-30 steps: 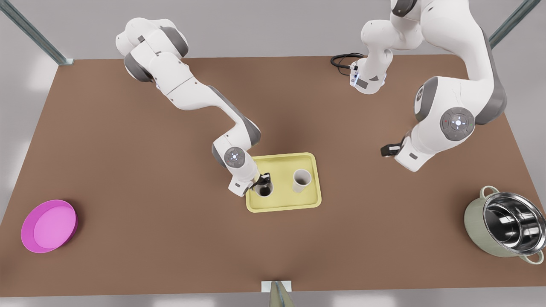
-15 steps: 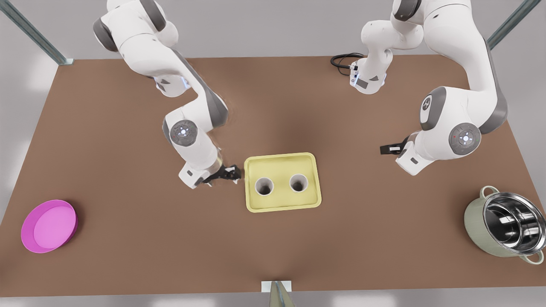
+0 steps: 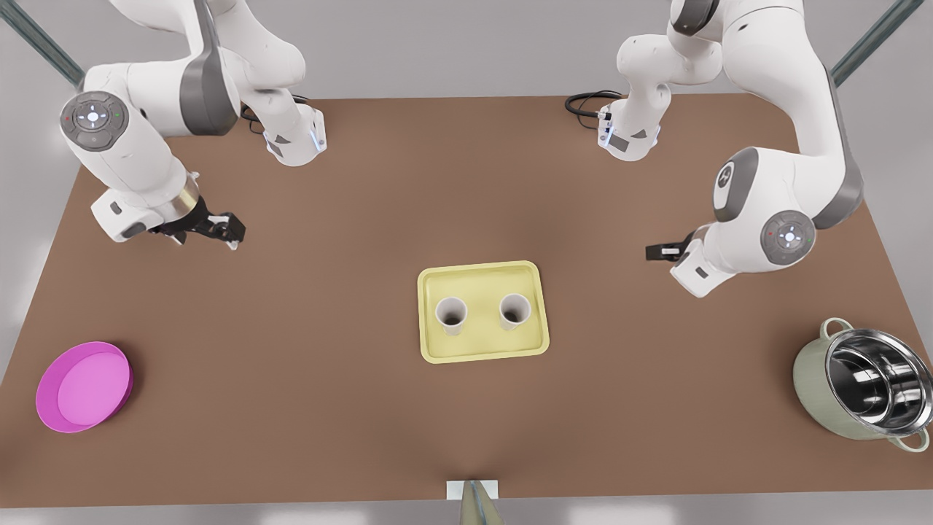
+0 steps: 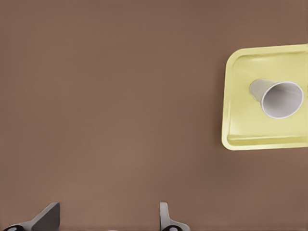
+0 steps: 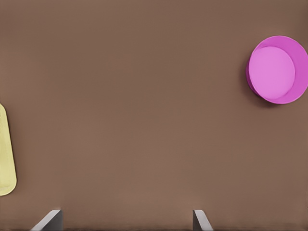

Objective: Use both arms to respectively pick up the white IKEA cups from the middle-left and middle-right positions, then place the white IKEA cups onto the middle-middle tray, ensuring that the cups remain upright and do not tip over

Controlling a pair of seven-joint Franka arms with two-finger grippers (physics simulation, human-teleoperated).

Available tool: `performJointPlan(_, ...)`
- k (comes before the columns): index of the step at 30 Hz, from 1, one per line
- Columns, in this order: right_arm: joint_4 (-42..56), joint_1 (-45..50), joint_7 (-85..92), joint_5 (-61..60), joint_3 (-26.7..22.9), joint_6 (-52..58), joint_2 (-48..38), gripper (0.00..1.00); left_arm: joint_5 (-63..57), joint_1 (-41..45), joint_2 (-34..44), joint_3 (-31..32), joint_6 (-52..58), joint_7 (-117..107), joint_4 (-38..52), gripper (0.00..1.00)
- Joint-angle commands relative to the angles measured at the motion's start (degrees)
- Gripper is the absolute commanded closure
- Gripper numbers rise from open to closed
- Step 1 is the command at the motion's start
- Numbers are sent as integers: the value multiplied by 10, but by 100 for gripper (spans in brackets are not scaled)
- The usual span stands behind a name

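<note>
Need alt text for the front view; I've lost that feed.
Two white cups stand upright, apart, on the yellow tray at centre. Both tools are empty and clear of it: the right tool at the front view's left, the left tool at its right.

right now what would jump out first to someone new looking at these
Two white cups, one beside the other, stand upright on the pale yellow tray at mid-table. Both arms sit well clear of it with open, empty fingers: the right gripper at the front view's left, the left gripper at its right. A magenta bowl and a steel-lined pot mark the near corners.
</note>
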State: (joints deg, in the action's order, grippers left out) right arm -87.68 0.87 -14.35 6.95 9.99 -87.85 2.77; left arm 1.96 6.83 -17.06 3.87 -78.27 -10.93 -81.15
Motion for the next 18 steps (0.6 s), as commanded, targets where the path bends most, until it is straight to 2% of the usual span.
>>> performJointPlan(1, 7, -16, 104, -1, -2, 33, 9, 0, 0, 0, 1, 3, 5, 12, 0, 0)
performJointPlan(18, 15, -11, 108, -2, -21, 45, 4, 0, 0, -1, 4, 7, 16, 11, -5, 0)
